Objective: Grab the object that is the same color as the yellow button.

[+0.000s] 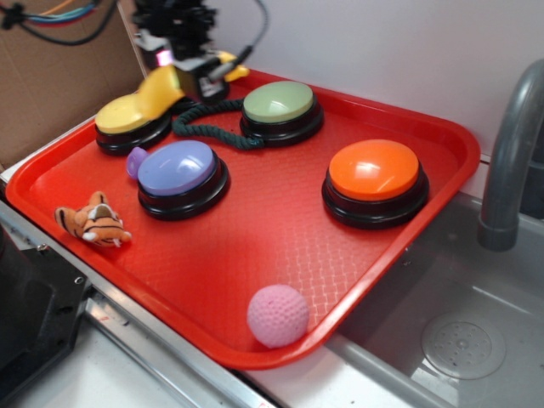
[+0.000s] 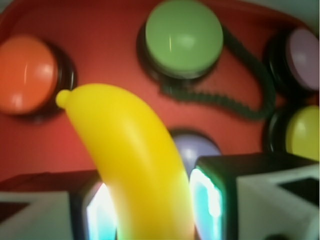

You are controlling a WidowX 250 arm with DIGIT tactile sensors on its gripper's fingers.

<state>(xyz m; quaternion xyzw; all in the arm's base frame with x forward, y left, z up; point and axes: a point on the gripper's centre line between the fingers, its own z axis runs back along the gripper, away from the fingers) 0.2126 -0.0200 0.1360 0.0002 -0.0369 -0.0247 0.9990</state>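
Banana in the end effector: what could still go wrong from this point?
1. The banana is glossy and curved, pinched only at its lower part between the fingers of the end effector; most of it sticks out, so it might pivot or slip.
2. It hangs over the yellow button, so a drop could hit the dome.
3. The dark green rope lies just beside the end effector and might snag on a low move.
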